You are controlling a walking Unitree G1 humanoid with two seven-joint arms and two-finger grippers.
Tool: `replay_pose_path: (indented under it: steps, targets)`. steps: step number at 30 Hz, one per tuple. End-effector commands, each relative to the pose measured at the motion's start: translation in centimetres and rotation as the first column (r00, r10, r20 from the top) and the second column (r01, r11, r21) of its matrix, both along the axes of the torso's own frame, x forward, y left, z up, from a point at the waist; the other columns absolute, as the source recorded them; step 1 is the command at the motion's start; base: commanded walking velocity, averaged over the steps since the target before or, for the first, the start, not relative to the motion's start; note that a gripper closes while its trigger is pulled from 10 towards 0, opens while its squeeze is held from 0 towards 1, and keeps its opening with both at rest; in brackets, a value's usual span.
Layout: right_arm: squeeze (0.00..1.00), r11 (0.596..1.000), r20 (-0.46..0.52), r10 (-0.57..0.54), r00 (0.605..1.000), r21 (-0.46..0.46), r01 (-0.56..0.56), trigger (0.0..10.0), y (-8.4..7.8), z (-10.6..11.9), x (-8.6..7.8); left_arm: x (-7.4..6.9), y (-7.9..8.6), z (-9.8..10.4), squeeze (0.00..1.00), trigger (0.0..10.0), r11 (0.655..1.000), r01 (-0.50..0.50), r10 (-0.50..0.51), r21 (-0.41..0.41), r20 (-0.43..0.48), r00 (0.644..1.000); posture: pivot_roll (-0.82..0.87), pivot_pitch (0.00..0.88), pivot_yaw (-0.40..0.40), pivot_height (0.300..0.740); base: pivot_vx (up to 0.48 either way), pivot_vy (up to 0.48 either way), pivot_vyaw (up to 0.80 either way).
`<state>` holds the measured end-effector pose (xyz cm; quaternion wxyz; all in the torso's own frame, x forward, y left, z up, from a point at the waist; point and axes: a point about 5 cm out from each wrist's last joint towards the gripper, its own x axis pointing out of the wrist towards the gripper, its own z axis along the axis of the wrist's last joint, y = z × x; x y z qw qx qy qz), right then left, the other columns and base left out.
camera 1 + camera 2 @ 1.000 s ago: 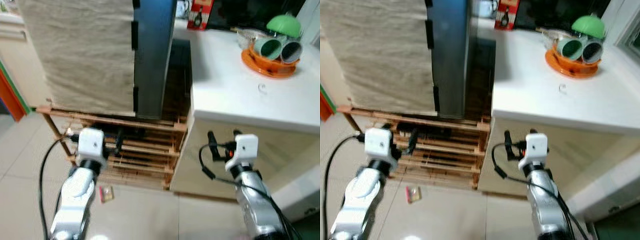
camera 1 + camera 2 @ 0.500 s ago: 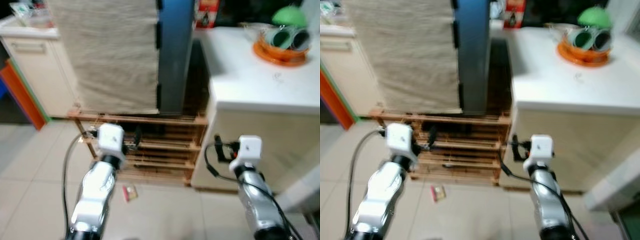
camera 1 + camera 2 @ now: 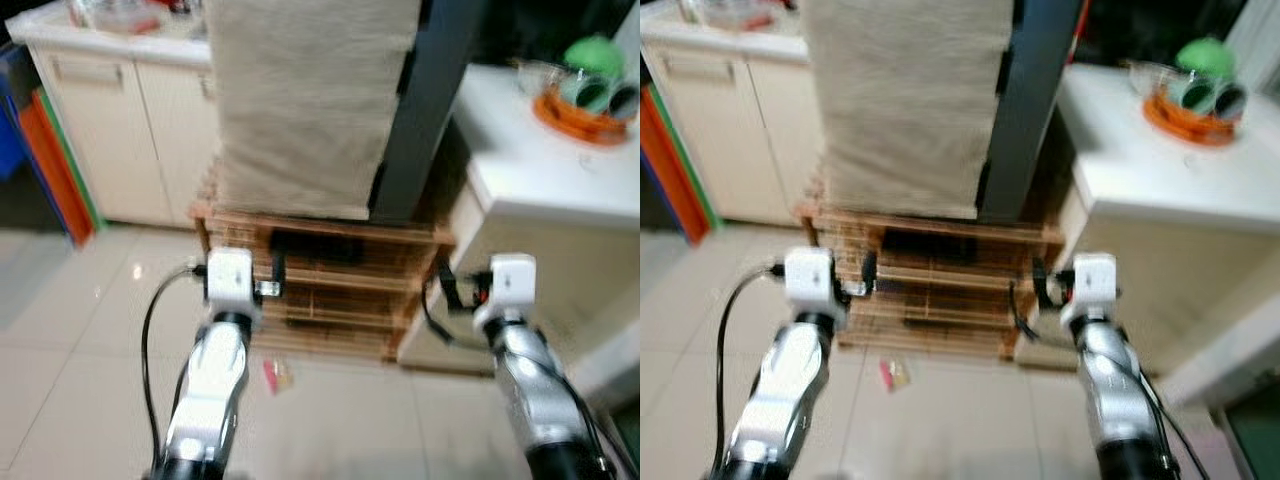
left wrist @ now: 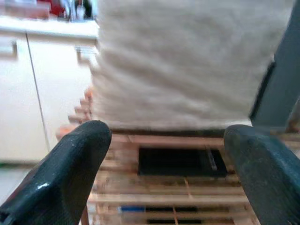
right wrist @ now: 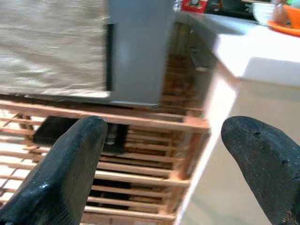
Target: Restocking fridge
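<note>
Ahead of both claws stands the cloth-draped fridge (image 3: 305,100) on a wooden pallet (image 3: 330,290). The white surface (image 3: 545,170) lies beyond the right claw (image 5: 171,173), whose fingers are apart. The left claw (image 4: 166,173) is spread too. A small wrapper (image 3: 275,376) lies on the floor beneath it.

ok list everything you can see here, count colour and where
fridge: 1, dark grey, upright on the wooden rack, front draped in cloth
cloth: 1, beige, hanging over the fridge front
wooden rack: 1, brown slats, on the floor under the fridge
counter: 1, white, to the fridge's right
orange tray: 1, far end of the counter, holding green items too blurred to count
cabinet: 1, cream, left of the fridge
small wrapper: 1, reddish, on the floor tiles before the rack
left pincer: 1, black fingers open, facing the rack
right pincer: 1, black fingers open, facing the rack's right end
</note>
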<state>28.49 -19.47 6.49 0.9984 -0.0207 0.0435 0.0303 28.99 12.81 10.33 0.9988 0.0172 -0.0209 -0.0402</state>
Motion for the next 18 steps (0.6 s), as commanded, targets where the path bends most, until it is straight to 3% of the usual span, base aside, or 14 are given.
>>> replay_pose_path:
  steps: [1,7,18]
  targets:
    - [0.00,1.000,0.020,0.019,1.000,-0.015,-0.018,10.0,0.6,0.6,0.4,-0.1,0.5,-0.6,0.00,10.0,1.000,-0.007,0.008,0.018,-0.026,1.000,-0.06,0.000,-0.088,0.740,0.000,0.480,0.00]
    - [0.00,0.999,0.035,0.035,0.999,0.003,-0.035,10.0,1.5,0.8,0.0,0.6,0.3,-0.9,0.00,10.0,0.999,0.002,0.000,0.036,-0.036,0.999,-0.08,0.000,-0.072,0.740,0.000,0.480,-0.31]
    - [0.00,0.999,-0.010,-0.009,1.000,0.031,0.010,10.0,0.4,-0.1,-0.6,1.4,1.1,-1.0,0.00,10.0,0.998,-0.008,0.010,0.059,-0.036,0.999,-0.08,0.000,-0.046,0.740,0.000,0.480,0.00]
